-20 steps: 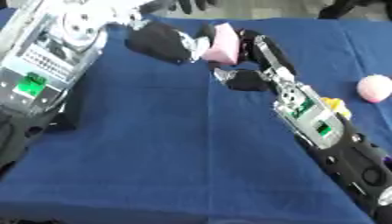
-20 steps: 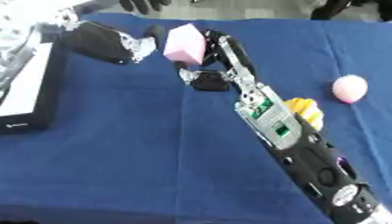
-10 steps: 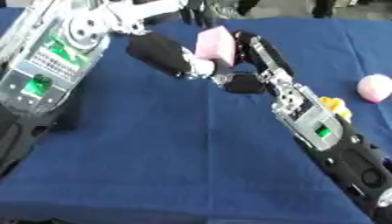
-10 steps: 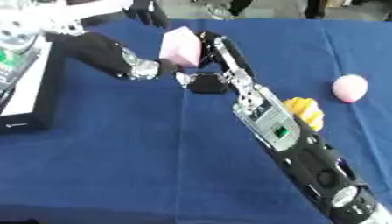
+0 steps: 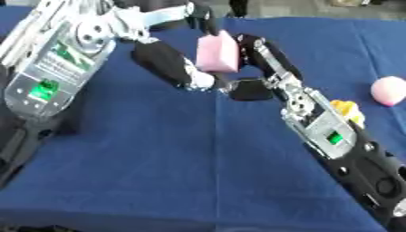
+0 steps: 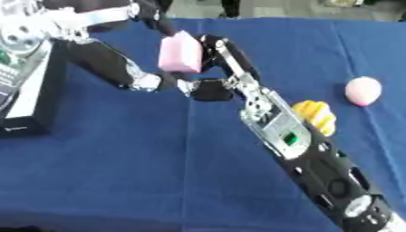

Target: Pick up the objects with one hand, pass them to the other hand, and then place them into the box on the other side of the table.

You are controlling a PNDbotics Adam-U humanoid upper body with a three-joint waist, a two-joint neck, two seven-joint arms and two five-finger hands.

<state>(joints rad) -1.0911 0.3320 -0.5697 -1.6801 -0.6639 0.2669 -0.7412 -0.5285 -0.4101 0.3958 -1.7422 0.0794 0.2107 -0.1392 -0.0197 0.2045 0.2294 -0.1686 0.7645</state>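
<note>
I am holding a pink block [image 5: 217, 53], soft-looking and matte with rounded edges, above the blue cloth tabletop [image 5: 182, 158]. My right robot hand [image 5: 262, 54] is curling its fingers against the block's right face, thumb tucked below. My left robot hand [image 5: 171, 68] is meeting the block from the left; its fingers are held nearly wide open, though the contact is blurred. A pink ball [image 6: 362, 91] and a ribbed yellow object [image 6: 316, 115] are lying on the cloth at right.
</note>
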